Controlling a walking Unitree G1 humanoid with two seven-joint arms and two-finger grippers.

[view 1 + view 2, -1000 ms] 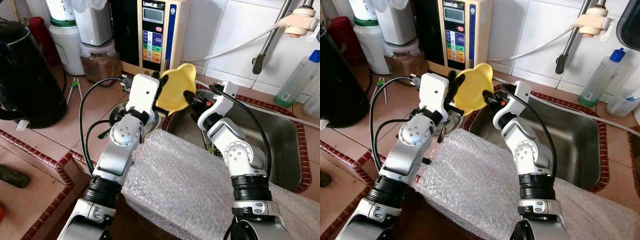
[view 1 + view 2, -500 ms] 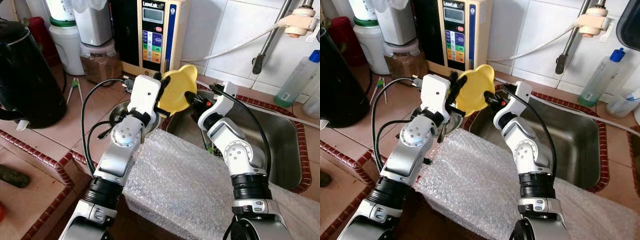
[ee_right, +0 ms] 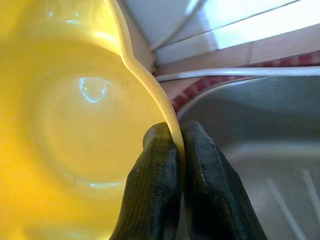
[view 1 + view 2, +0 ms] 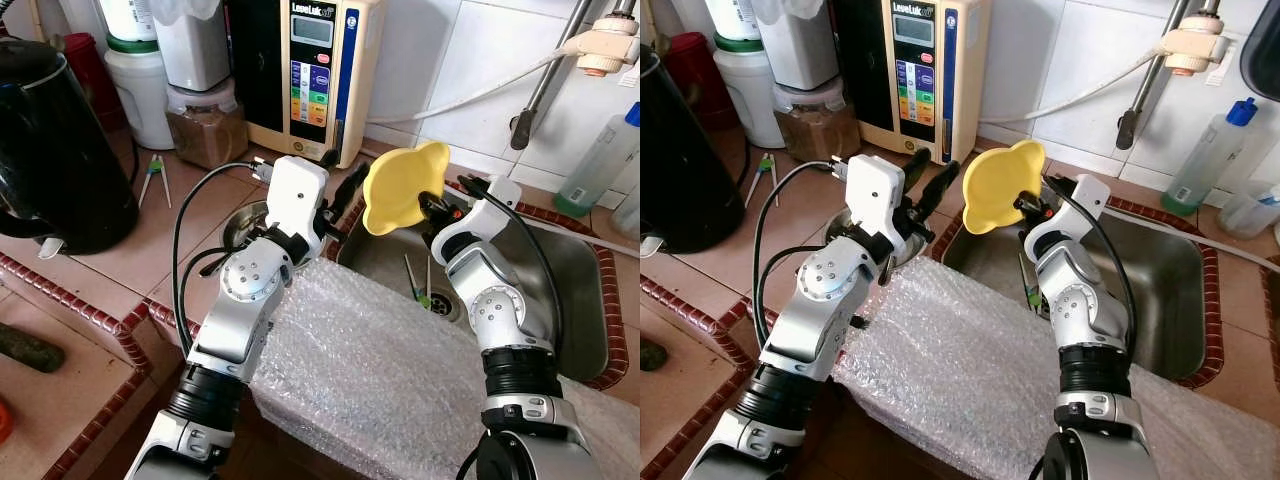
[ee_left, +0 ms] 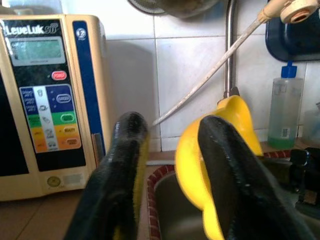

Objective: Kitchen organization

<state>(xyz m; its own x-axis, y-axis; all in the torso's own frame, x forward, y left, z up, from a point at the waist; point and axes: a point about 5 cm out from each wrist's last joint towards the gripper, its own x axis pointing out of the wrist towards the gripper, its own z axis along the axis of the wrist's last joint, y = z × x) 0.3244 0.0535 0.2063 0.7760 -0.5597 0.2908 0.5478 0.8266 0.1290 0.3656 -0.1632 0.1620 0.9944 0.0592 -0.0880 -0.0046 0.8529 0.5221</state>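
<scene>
You see black kettle [image 4: 55,150] at far left of frame, water machine [image 4: 318,70] at top middle. Left gripper [image 4: 340,190] in middle, fingers apart, holding nothing, just beside yellow bowl [image 4: 400,185]. Bowl is right of middle, up in air over sink [image 4: 570,290] edge. Right gripper [image 3: 172,150] pinches bowl rim tight. Step looks like: bowl now in right gripper alone. Next, you likely find spot for bowl.
</scene>
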